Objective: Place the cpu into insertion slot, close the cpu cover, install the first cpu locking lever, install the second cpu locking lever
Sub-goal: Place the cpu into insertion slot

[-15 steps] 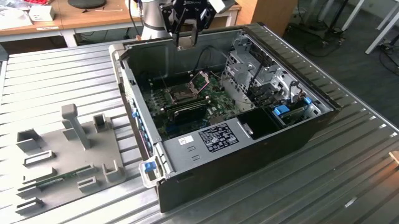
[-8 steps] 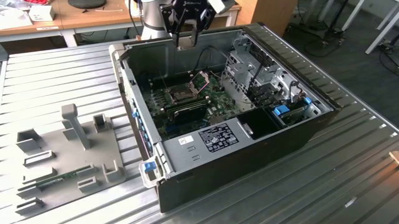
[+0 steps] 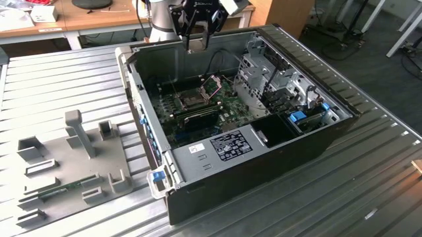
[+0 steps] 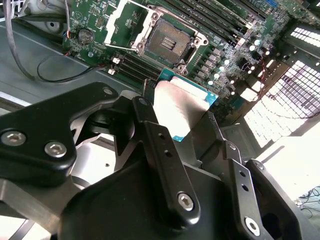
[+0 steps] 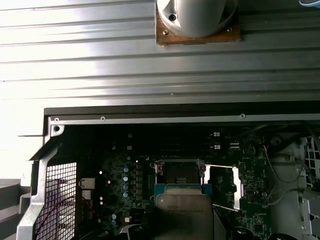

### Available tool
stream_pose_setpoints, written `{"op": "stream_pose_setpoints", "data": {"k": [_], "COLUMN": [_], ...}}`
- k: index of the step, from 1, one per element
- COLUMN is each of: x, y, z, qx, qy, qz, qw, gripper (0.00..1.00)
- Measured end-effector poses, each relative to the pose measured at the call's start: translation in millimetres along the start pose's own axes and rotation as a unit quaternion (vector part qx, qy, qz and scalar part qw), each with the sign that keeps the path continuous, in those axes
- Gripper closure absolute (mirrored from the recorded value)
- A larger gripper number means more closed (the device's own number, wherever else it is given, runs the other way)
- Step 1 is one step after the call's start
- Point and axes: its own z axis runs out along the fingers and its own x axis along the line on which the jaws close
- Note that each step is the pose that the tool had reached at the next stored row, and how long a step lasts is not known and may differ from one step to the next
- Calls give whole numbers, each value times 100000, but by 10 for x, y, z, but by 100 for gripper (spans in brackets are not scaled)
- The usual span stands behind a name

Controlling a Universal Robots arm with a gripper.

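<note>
1. In the exterior view the gripper (image 3: 196, 47) hangs over the far wall of the open computer case (image 3: 329, 133), above the green circuit board (image 3: 231, 111). The small pale patch between its tips is probably the cpu (image 3: 195, 48).
2. In the second wrist view the 2 black fingers (image 4: 160, 150) are drawn in narrow and pinch the cpu (image 4: 186, 112) by opposite edges. Its pale metal face and thin teal-green border show between them.
3. The cpu is held in the air, clear of the board and not seated in the insertion slot (image 4: 172, 44).
4. In the first wrist view the cpu (image 5: 184, 210) sits in front of the near rim of the insertion slot (image 5: 179, 172) and partly covers it.
5. The slot is uncovered, with its dark contact field showing inside the silvery rim.
6. The cpu cover (image 4: 125, 20) is swung open on its hinged edge and stands just beside the slot. In the exterior view the cover (image 3: 212, 86) tilts up on the slot's side toward the exterior view's right.
7. Long dark memory sticks (image 4: 215, 20) run along the board near the slot, on the side away from the cover.
8. The case lies on a ribbed metal table (image 3: 66, 84). A grey fixture tray (image 3: 72, 168) rests at the exterior view's left, well apart from the gripper.
</note>
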Motion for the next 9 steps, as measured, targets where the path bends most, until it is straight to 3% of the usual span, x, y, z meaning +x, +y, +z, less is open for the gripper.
{"op": "stream_pose_setpoints", "data": {"k": [9], "x": [0], "y": [-2], "z": [23], "qx": [-12], "qy": [-6], "qz": [1], "qw": [100000], "gripper": [46]}}
